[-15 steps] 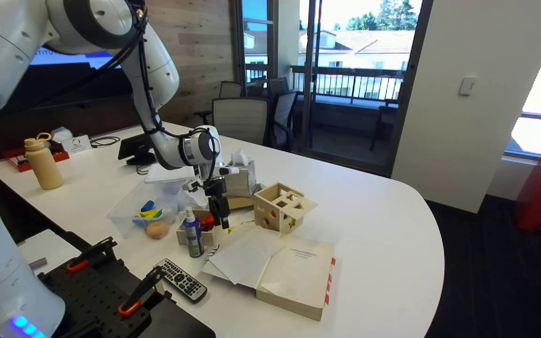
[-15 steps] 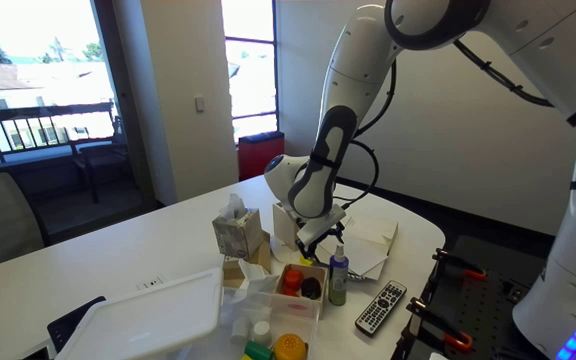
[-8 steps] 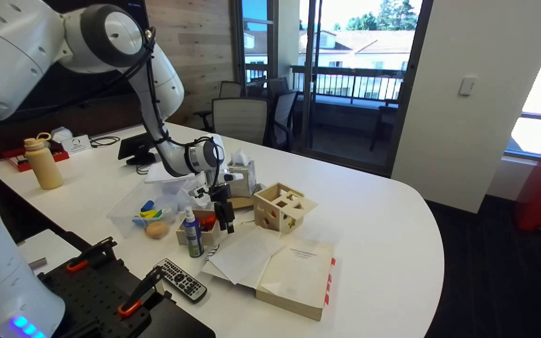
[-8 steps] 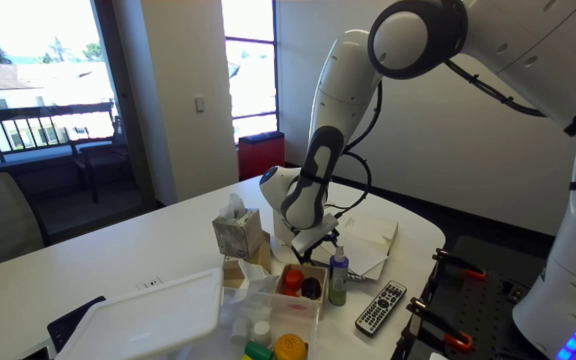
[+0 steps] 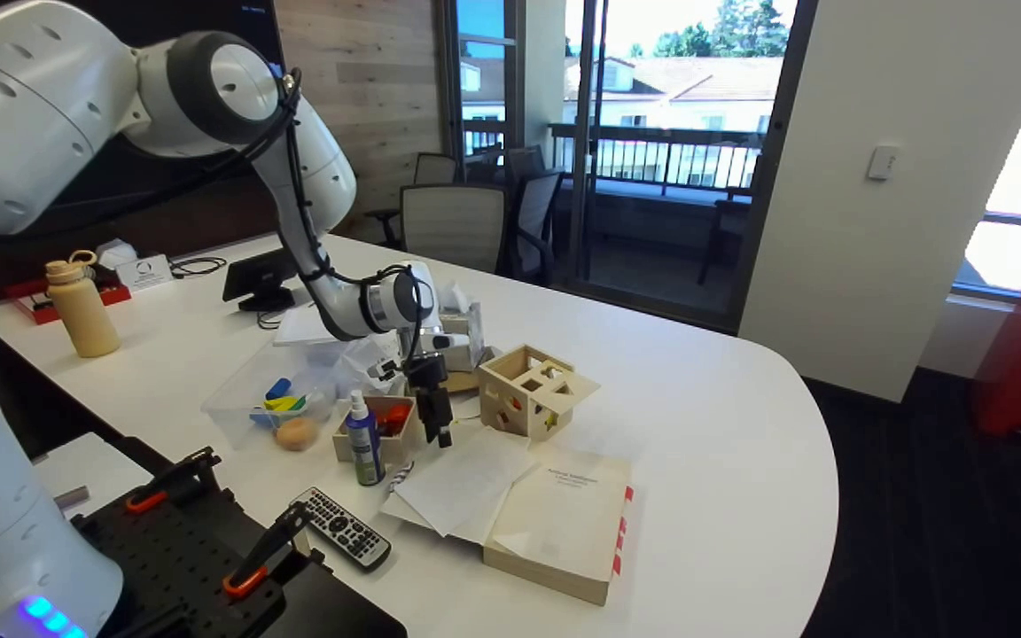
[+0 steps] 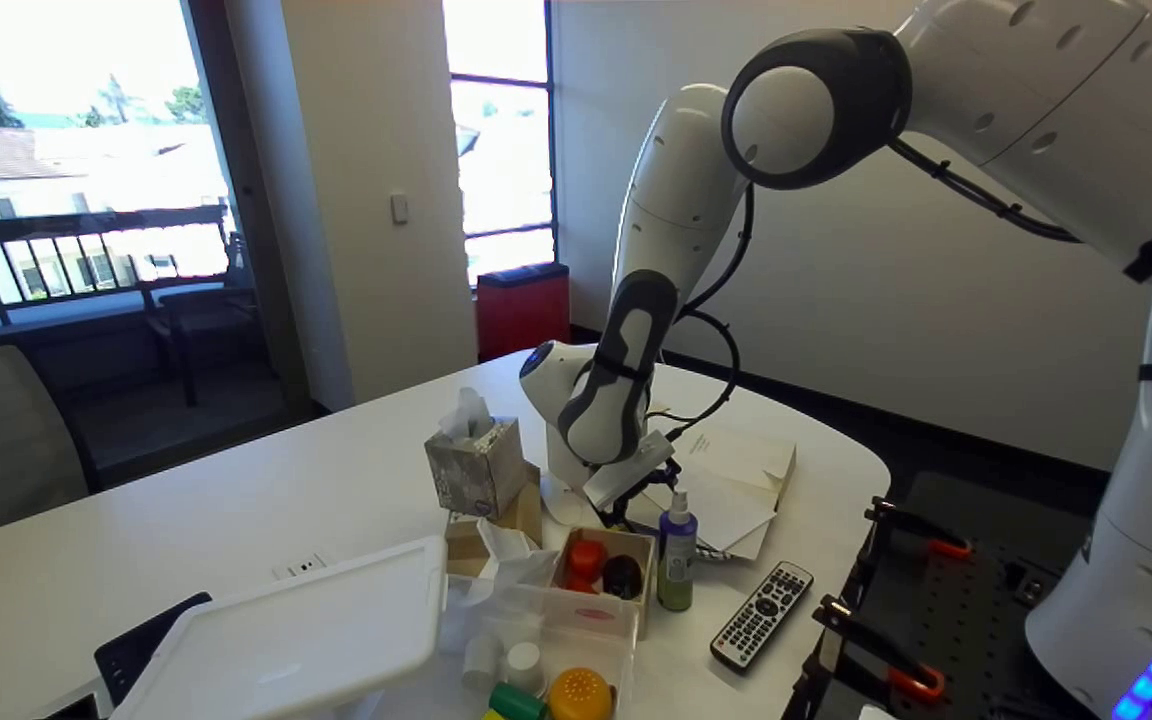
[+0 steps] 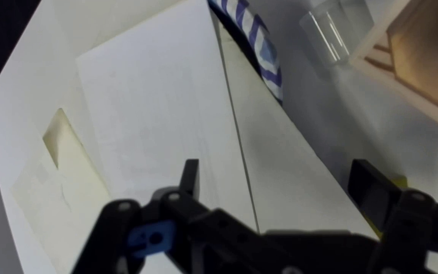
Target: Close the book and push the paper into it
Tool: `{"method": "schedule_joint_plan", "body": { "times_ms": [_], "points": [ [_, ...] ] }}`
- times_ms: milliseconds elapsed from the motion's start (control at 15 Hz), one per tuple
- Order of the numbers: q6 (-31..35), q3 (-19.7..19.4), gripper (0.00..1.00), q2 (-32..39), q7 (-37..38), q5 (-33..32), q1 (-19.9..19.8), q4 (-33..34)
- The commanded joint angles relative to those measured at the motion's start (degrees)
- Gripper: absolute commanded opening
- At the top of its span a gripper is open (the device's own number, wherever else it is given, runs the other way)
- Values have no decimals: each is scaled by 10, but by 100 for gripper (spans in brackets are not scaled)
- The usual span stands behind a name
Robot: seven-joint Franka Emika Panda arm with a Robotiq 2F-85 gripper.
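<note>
The arm (image 6: 681, 195) is smooth and white with dark grey bands (image 6: 871, 110), and black cables (image 6: 1011, 211) are strapped along it. Blue lights (image 6: 1148, 687) glow at its base (image 6: 1116, 600). The black jaws carry pale round screw heads (image 7: 124, 206) and a blue patch (image 7: 145, 234).

On the open book (image 5: 555, 523), which lies toward the rounded end of the table (image 5: 714, 416), I read a blurred heading (image 5: 572, 475) as "Artificial Intelligence"; the smaller lines beneath it I cannot make out. A white sign (image 5: 145, 274) well away from that end bears a round logo over print too small for me. On the remote (image 6: 762, 616), by the table edge nearest my base (image 6: 1101, 610), the key markings are illegible to me, as are the labels on the spray bottle (image 6: 677, 560), tissue box (image 6: 481, 470) and clear bin (image 6: 618, 645).
</note>
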Motion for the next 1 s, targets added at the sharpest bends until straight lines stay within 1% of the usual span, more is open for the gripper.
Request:
{"method": "schedule_joint_plan", "body": {
  "times_ms": [0,333,933],
  "points": [
    [-14,-19,100,10,21,12,16,12],
    [-13,-37,100,4,70,3,38,0],
    [-6,-68,100,-26,156,-11,71,-39]
  ]
}}
